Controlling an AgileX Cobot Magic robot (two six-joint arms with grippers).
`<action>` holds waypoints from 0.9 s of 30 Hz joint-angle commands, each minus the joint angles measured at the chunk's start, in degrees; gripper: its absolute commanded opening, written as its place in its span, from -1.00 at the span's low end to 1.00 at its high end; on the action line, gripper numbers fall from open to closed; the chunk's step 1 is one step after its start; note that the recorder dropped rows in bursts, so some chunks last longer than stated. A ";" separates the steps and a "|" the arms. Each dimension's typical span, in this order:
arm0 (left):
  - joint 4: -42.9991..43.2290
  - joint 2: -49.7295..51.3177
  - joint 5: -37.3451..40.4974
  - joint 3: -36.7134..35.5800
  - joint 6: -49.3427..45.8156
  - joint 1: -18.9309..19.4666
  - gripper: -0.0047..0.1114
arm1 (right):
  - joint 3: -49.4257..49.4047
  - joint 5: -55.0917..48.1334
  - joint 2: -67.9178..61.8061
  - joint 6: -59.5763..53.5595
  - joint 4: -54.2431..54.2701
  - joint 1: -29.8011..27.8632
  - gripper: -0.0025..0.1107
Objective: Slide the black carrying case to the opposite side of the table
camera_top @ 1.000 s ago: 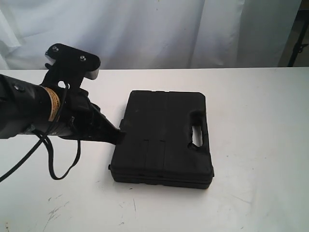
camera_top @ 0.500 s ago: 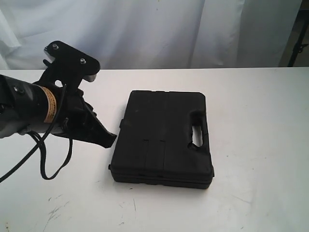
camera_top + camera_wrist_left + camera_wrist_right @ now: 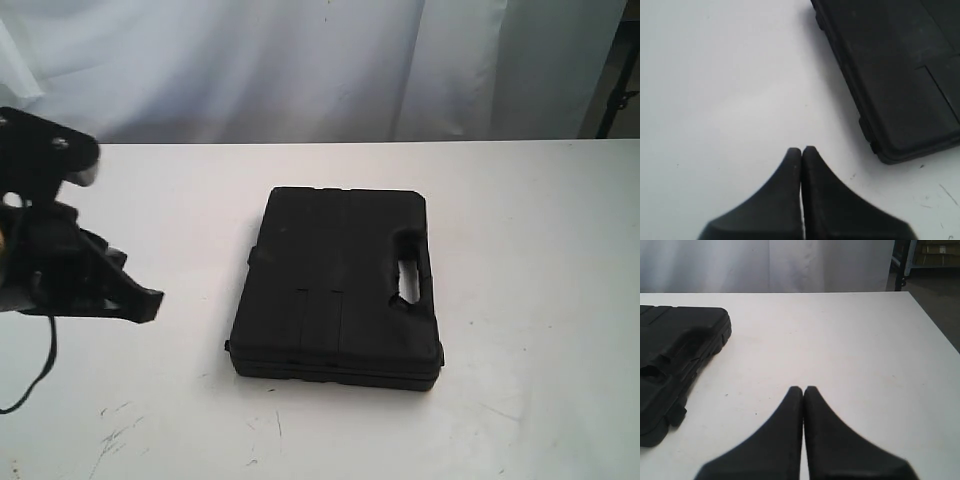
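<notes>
The black carrying case (image 3: pixel 340 285) lies flat on the white table (image 3: pixel 520 220), its handle cut-out toward the right. My left gripper (image 3: pixel 148 303) hangs at the left of the exterior view, shut and empty, well apart from the case's left edge. The left wrist view shows the same gripper (image 3: pixel 802 149) with its tips pressed together over bare tabletop and a corner of the case (image 3: pixel 900 90) beyond. My right gripper (image 3: pixel 803 388) is shut on nothing, and the case (image 3: pixel 675 355) lies off to one side of it. It is out of the exterior view.
A white curtain (image 3: pixel 300 60) hangs behind the table's far edge. Black scuff marks (image 3: pixel 115 435) dot the tabletop near the front left. A dark stand (image 3: pixel 620 100) is at the far right, behind the table's far edge.
My left arm has drawn back to the left, away from the case's left edge that it touched a second ago. The case has not moved.
</notes>
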State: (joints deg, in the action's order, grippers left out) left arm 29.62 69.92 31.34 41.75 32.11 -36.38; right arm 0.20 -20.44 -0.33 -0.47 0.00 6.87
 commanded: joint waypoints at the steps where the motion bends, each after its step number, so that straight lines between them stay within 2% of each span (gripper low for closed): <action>1: -4.60 -7.79 -9.82 -6.20 0.75 7.54 -0.92 | -0.20 0.82 0.33 0.02 -0.55 -0.29 -0.96; 7: -10.10 -22.20 -15.08 -14.34 0.75 18.83 -0.92 | -0.20 0.82 0.33 0.02 -0.55 -0.29 -0.96; 15: -11.11 -40.17 -14.46 -21.92 0.75 31.32 -0.92 | -0.20 0.82 0.33 0.02 -0.55 -0.29 -0.96; 21: -12.15 -49.29 -14.58 -26.48 0.75 36.58 -0.92 | -0.20 0.82 0.33 0.02 -0.55 -0.29 -0.96; 27: -12.57 -54.58 -14.47 -29.88 0.75 37.12 -0.92 | -0.20 0.82 0.33 0.02 -0.55 -0.29 -0.96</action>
State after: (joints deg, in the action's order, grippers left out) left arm 17.86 16.98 17.08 13.08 32.47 0.63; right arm 0.20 -20.44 -0.33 -0.47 0.00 6.87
